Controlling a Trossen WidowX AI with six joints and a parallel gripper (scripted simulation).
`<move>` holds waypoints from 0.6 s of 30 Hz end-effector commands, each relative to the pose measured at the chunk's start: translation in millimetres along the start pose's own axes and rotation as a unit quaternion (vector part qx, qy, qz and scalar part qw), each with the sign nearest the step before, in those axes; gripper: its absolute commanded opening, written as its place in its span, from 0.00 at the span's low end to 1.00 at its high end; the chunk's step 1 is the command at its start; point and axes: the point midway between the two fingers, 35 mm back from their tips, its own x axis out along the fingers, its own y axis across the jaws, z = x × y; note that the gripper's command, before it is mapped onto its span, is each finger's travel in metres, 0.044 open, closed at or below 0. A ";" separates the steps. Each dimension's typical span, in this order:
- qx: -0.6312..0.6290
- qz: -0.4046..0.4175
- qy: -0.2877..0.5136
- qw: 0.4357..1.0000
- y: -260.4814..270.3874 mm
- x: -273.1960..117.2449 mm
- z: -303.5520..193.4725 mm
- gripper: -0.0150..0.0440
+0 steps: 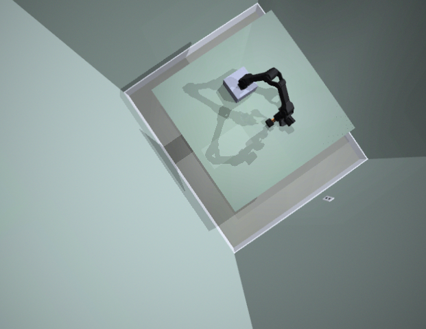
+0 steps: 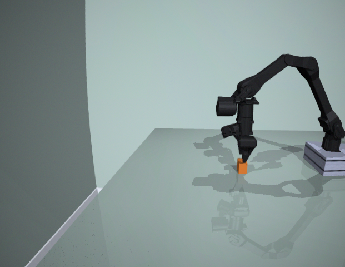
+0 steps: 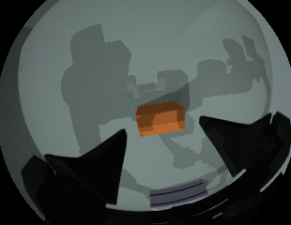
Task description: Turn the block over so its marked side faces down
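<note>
Open black parallel-jaw gripper (image 1: 276, 118) (image 2: 243, 158) (image 3: 164, 127) stood low over a small orange rectangular block (image 2: 241, 167) (image 3: 160, 120)

The gripper pointed down, its two dark, tapered fingers well apart and nothing clamped between them. In the wrist view their tips showed to either side of the block, with a gap on each side. In the exterior view a fingertip overlapped the block's upper edge; whether it touched could not be told.

The block rested on the glossy pale green table (image 1: 276, 155) (image 2: 155, 186) (image 3: 47, 98), standing taller than wide in the exterior view. Its marked side could not be made out, so which way that side faced could not be told. From the top view, only a sliver of orange showed beside the dark parts of the wrist.

Behind the gripper, the black jointed arm (image 1: 283, 93) (image 2: 270, 73) rose to a high bend, then came down to its mount. It stood on a pale lavender box-shaped base with dark stripes along its sides (image 1: 231, 85) (image 2: 336, 166) (image 3: 178, 194), well apart from the block. Shadows of the arm fell across the table, and the surface mirrored the arm in the exterior view.

Farther out, grey floor (image 1: 294, 187) showed past the table's edges, bordered by white skirting (image 1: 298, 205) (image 2: 63, 227) at the foot of grey-green walls (image 1: 81, 177) (image 2: 195, 57).
</note>
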 end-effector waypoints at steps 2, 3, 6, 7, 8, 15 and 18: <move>0.000 0.002 0.004 1.000 0.7 10.9 -1.2 1.00; 0.000 0.002 0.004 1.000 0.7 12.6 -1.2 1.00; 0.000 0.002 0.004 1.000 0.8 17.5 -1.3 1.00; 0.000 0.002 0.004 1.000 0.8 19.2 -1.4 1.00; 0.000 0.002 0.004 1.000 0.8 20.8 -1.5 1.00; 0.000 0.002 0.004 1.000 0.8 26.5 -1.8 0.91; 0.000 0.002 0.004 1.000 0.8 26.5 -1.8 0.78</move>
